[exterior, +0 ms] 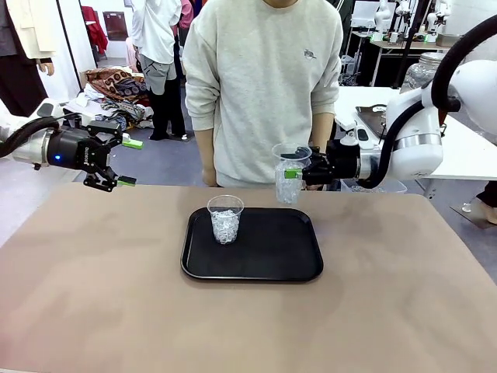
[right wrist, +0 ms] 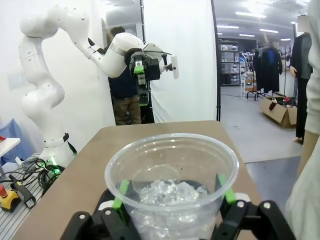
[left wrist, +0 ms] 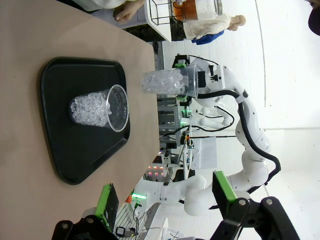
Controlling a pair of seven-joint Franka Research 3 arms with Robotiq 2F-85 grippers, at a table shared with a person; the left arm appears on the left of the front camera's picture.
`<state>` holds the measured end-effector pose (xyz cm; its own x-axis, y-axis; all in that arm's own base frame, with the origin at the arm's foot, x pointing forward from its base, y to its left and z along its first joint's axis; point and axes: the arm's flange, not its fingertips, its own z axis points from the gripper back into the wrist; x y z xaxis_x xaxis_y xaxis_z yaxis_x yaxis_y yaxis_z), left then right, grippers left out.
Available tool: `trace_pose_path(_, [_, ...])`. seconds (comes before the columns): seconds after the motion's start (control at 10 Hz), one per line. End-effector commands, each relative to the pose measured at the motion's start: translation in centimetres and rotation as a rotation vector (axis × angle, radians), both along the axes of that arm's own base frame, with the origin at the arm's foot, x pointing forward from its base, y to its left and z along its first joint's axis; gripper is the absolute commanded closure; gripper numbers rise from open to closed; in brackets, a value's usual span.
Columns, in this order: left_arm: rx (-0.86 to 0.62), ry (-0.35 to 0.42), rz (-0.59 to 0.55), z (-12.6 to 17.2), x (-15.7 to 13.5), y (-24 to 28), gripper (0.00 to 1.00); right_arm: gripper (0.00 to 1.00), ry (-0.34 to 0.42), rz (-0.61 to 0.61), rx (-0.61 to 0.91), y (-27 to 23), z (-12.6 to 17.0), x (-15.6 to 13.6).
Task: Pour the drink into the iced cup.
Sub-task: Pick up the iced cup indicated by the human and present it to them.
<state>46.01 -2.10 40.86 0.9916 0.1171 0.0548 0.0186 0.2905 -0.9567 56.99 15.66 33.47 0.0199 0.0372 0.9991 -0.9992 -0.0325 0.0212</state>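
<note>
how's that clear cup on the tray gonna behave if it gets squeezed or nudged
The clear cup looks thin-walled, so it would probably flex under a hard squeeze. The ice filling much of it likely weights it down, so a nudge may slide it on the black tray rather than tip it.

Place: robot lab | white backdrop screen [right wrist: 181, 75], cables [right wrist: 22, 172], emergency-stop button [right wrist: 6, 196]

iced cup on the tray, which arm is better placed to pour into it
Right: the right claw holds a cup raised near the tray; the left claw is open, empty, off to the side.
</note>
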Motion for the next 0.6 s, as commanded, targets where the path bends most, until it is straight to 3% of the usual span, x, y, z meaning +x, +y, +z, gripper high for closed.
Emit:
trace_pose_path(0.0, [-0.013, -0.001, 0.009, 0.0, 0.0, -0.1, 0.0, 0.14, -0.025, 0.018, 0.024, 0.1, 1.7, 1.1])
trace_pose_path(0.3, [-0.013, -0.001, 0.009, 0.0, 0.0, -0.1, 0.0, 0.14, -0.025, 0.014, 0.051, 0.0, 3.2, 2.0])
trace_pose_path(0.5, [-0.013, -0.001, 0.009, 0.0, 0.0, -0.1, 0.0, 0.14, -0.049, 0.008, 0.021, -0.1, 2.4, 1.4])
